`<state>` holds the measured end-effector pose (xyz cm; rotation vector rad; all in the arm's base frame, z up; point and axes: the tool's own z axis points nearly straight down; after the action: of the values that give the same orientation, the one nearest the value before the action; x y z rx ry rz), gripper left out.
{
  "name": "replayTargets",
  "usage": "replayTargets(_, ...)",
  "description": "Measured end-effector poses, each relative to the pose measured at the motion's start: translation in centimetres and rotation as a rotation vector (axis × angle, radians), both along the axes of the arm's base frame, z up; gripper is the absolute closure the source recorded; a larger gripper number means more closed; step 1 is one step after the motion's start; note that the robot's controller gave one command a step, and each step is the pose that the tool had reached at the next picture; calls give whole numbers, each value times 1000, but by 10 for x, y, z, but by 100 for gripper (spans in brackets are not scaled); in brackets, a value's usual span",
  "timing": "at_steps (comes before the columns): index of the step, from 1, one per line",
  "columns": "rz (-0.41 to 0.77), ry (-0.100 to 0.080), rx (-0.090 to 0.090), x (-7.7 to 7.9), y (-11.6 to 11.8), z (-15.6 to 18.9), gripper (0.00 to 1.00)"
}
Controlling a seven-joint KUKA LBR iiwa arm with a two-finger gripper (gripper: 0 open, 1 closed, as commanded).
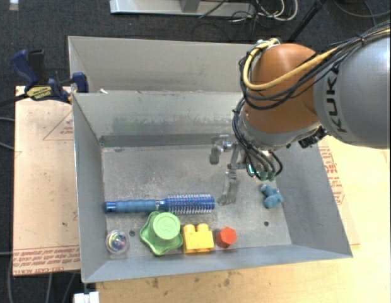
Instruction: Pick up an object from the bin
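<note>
My gripper (222,177) hangs over the bare floor in the right middle of the bin, its two metal fingers apart and nothing between them. A blue hairbrush (161,204) lies flat just below and to the left, its bristle end close to the lower fingertip (227,199). A small light-blue figure (270,196) lies to the right of the gripper, under the arm's cables. An orange knob-like piece (227,237) rests near the front wall, below the gripper.
Along the front wall lie a green round lid-like toy (162,233), a yellow building brick (197,238) and a clear ball (116,241). The arm's orange cover and cables overhang the bin's right back part.
</note>
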<state>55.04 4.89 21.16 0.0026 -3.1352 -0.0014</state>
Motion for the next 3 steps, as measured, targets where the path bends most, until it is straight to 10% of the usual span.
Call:
replayTargets(1,-7,-8,0,42,-5,-39,0)
replayTargets(2,111,1,1,-3,-2,-146,0)
replayTargets(3,109,-8,1,0,-2,-142,100)
